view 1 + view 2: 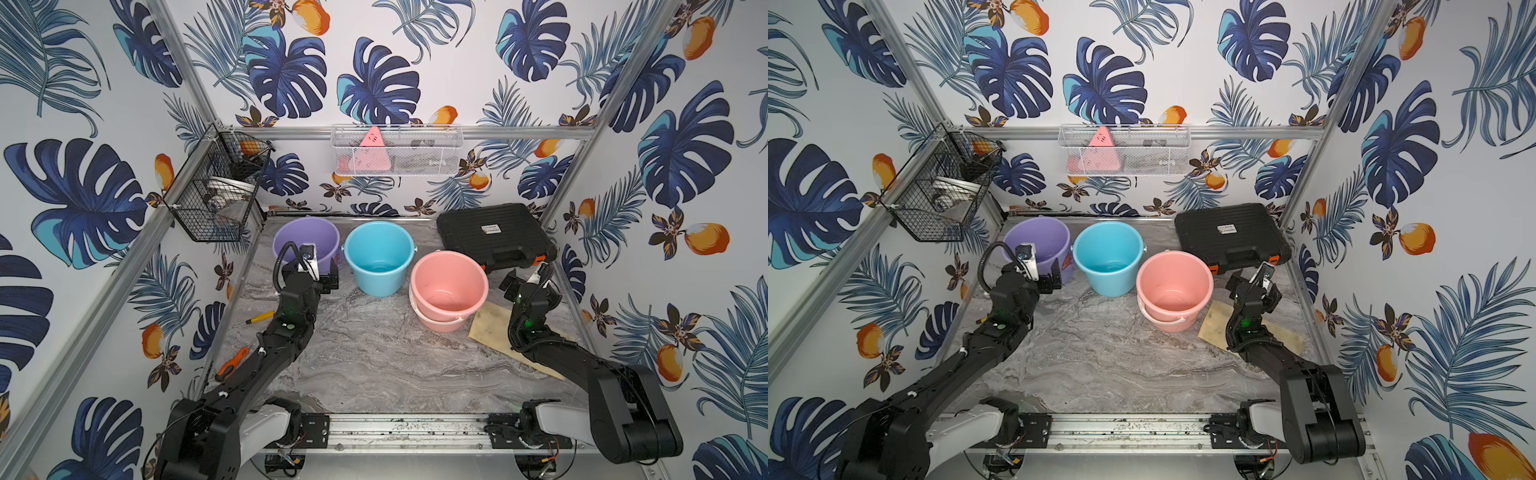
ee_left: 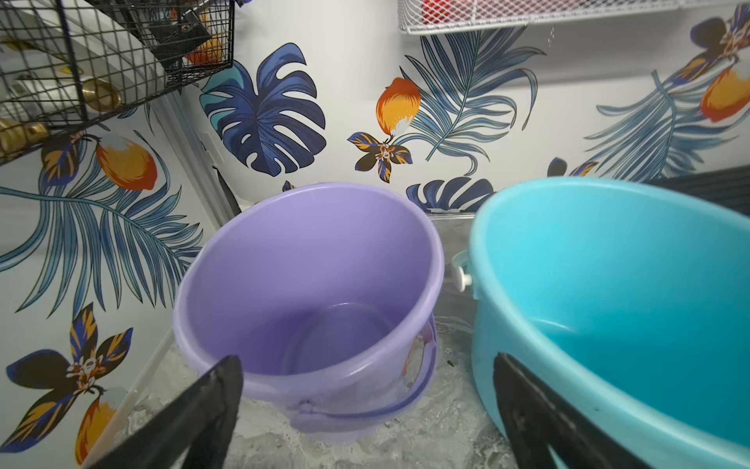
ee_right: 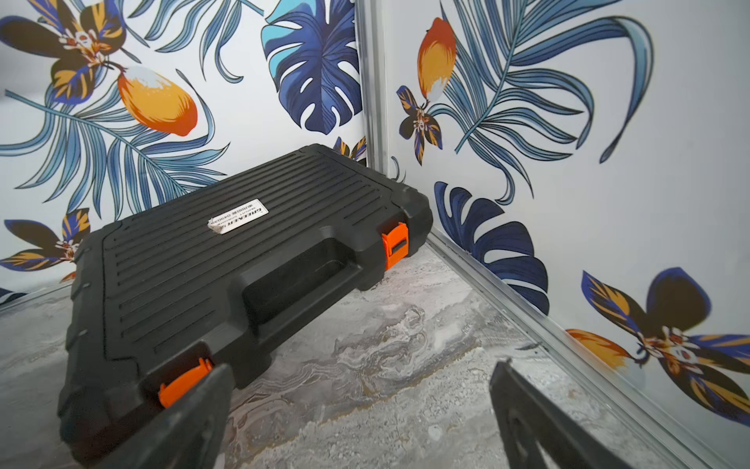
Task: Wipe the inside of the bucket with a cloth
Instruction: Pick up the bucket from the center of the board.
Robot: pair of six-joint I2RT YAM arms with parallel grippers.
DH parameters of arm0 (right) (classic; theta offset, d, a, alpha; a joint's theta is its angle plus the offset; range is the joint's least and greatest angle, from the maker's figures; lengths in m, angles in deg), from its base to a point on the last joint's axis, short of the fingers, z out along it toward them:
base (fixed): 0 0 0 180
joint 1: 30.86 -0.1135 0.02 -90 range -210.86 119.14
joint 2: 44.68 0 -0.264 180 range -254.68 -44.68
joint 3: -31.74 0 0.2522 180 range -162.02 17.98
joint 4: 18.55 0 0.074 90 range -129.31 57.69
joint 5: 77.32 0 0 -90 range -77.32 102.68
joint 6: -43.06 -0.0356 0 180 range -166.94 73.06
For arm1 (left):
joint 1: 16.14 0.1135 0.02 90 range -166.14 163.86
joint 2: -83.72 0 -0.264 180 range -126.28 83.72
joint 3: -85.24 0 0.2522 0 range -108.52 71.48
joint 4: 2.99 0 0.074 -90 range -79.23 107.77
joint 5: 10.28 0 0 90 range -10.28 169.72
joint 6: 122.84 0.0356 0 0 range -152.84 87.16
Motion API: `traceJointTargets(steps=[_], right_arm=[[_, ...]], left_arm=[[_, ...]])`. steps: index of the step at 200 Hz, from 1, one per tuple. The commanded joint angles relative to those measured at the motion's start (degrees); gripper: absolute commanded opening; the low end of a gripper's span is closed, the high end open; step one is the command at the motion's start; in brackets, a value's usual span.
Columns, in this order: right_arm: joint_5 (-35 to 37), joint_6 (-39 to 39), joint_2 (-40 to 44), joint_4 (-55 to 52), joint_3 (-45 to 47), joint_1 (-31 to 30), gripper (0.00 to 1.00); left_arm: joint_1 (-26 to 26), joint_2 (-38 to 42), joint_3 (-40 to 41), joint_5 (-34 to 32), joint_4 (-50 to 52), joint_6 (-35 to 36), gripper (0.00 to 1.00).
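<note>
- At the left gripper (image 1: 322,269) tips: purple bucket (image 1: 305,237); blue bucket (image 1: 379,259) just to the right.
- Just ahead of the right gripper (image 1: 525,277): black case (image 1: 494,237).
- Behind the right gripper, partly under the arm: cloth (image 1: 490,323), flat, just beside the pink bucket (image 1: 449,291).

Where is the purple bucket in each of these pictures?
Top view: purple bucket, back left of the table.
Top view: purple bucket, same back-left spot.
Left wrist: purple bucket, straight ahead, large, empty.
Right wrist: not in it.
Shared landmark: blue bucket next to it.
</note>
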Motion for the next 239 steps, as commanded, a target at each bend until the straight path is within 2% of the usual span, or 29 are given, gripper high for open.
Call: traceJointTargets(steps=[1, 12, 27, 39, 50, 70, 84, 107, 129, 160, 188, 239], right_arm=[[2.0, -7.7, 3.9, -13.9, -1.5, -0.1, 1.00], [1.3, -9.9, 5.8, -19.2, -2.6, -0.1, 1.00], [-0.1, -12.1, 6.8, -25.2, -4.6, 0.0, 1.00], [-0.7, -14.7, 6.6, -30.5, -6.8, 0.2, 1.00], [-1.9, -16.1, 5.7, -35.2, -9.0, 0.4, 1.00], [-5.3, -19.2, 4.2, -42.6, -12.7, 2.1, 1.00], [-9.9, -20.9, 3.7, -46.4, -14.7, 4.7, 1.00], [-18.7, -23.1, 3.1, -50.9, -16.6, 9.9, 1.00], [-21.3, -22.3, 2.5, -53.1, -17.0, 11.7, 1.00], [-24.2, -20.7, -1.6, -56.1, -18.6, 13.2, 1.00], [-27.8, -21.2, -3.2, -55.9, -18.4, 13.9, 1.00], [-30.0, -20.9, -4.7, -56.2, -19.1, 13.9, 1.00]], left_arm=[[-1.1, 0.5, -7.9, 2.7, 18.0, -9.9, 0.99], [-3.3, -1.9, -15.0, 2.1, 27.1, -11.3, 0.99], [-8.2, -7.0, -24.9, -3.1, 39.9, -13.9, 0.99], [-11.7, -10.7, -31.1, -2.4, 47.3, -16.9, 0.99], [-16.1, -13.1, -35.0, -3.0, 51.1, -19.6, 0.99], [-24.9, -16.3, -41.3, -8.7, 56.5, -27.2, 0.99], [-28.5, -19.4, -46.0, -7.7, 61.0, -31.6, 0.99], [-30.9, -24.1, -51.0, -0.4, 65.0, -39.6, 0.99], [-32.8, -26.3, -50.7, 5.9, 61.8, -45.7, 0.96], [-36.4, -31.7, -57.3, 4.3, 66.8, -48.6, 0.93], [-36.6, -35.2, -59.8, 5.5, 68.4, -50.8, 0.94], [-36.6, -42.1, -65.8, 7.5, 71.8, -51.8, 0.90]])
